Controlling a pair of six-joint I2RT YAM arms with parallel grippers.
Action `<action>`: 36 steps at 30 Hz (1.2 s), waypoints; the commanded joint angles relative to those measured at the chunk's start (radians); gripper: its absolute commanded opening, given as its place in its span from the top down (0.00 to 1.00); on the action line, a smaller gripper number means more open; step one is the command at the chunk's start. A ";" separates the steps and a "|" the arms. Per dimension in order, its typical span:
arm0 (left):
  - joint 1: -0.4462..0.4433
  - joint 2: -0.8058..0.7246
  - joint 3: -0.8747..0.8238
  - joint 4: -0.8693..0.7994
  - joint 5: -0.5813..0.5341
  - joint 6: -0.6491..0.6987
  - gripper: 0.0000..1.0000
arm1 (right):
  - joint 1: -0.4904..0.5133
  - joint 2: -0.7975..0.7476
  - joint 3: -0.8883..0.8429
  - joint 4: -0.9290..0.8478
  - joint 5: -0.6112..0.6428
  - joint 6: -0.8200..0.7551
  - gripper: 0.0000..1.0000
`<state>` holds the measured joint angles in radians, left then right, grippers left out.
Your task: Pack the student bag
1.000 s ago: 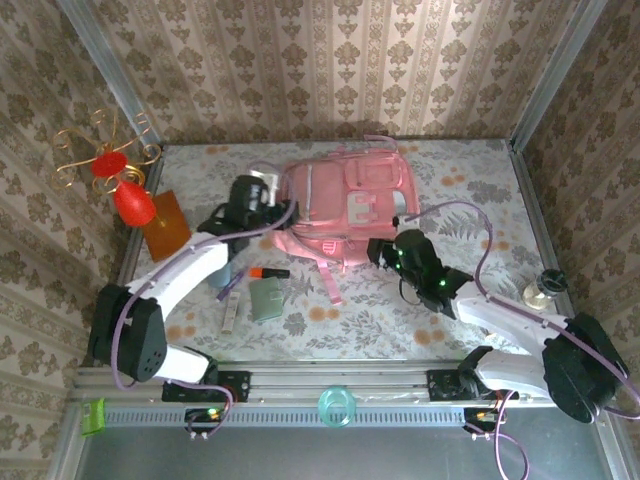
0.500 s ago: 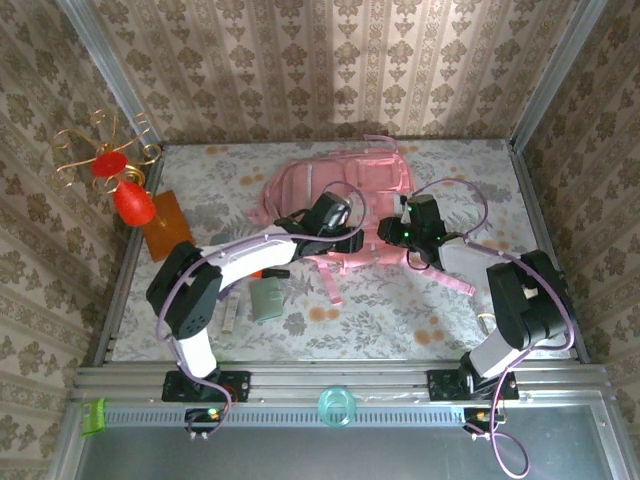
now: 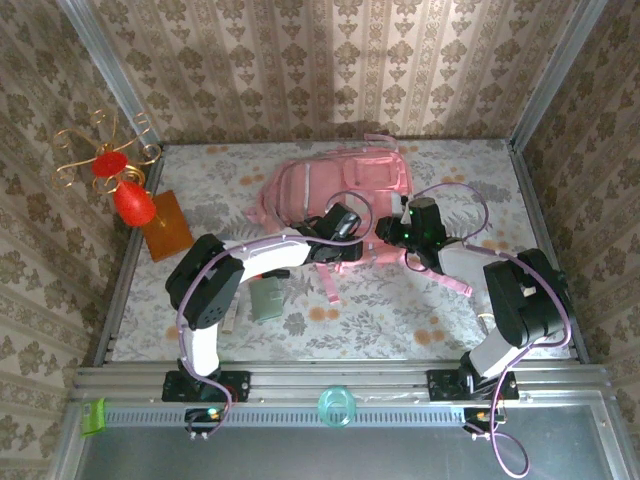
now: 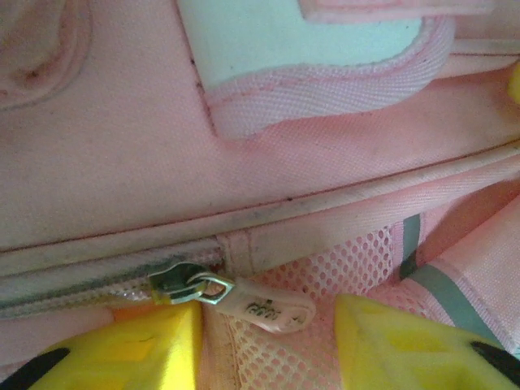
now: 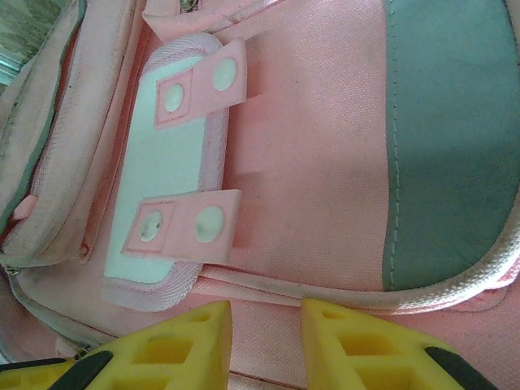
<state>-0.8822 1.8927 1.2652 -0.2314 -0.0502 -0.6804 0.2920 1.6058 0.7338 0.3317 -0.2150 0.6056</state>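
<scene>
The student bag (image 3: 335, 185) is a large pink backpack lying flat at the back middle of the table. My left gripper (image 3: 345, 240) is at its near edge. In the left wrist view its yellow fingers (image 4: 130, 349) stand open on either side of a pale pink zipper pull (image 4: 264, 306), which hangs from a metal slider (image 4: 175, 284) over pink mesh; neither finger touches it. My right gripper (image 3: 395, 232) is at the bag's near right corner. In the right wrist view its yellow fingers (image 5: 175, 345) stand part open over the bag's fabric (image 5: 266, 329) below a pale patch (image 5: 166, 203).
A red ornament on a gold wire stand (image 3: 125, 190) and an orange board (image 3: 167, 225) sit at the far left. A green wallet (image 3: 267, 298) and a small white stick (image 3: 230, 318) lie near the left arm. Pink straps (image 3: 325, 285) trail toward the front.
The left arm swung from the bag's left side to its near edge, and its jaws narrowed. The right gripper moved down onto the bag and its jaws narrowed.
</scene>
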 commanded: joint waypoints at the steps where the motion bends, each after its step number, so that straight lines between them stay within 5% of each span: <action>1: 0.000 0.007 0.020 0.050 -0.057 -0.013 0.57 | 0.005 0.039 -0.030 -0.001 -0.042 0.012 0.71; 12: 0.008 -0.025 -0.025 0.149 -0.120 -0.043 0.51 | 0.004 0.029 -0.041 -0.009 -0.048 -0.006 0.71; 36: 0.034 -0.088 -0.074 0.202 -0.188 0.042 0.76 | -0.001 0.012 -0.072 -0.042 -0.041 -0.038 0.71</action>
<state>-0.8730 1.8587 1.1988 -0.0998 -0.1913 -0.6624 0.2924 1.6096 0.6933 0.3931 -0.2420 0.5785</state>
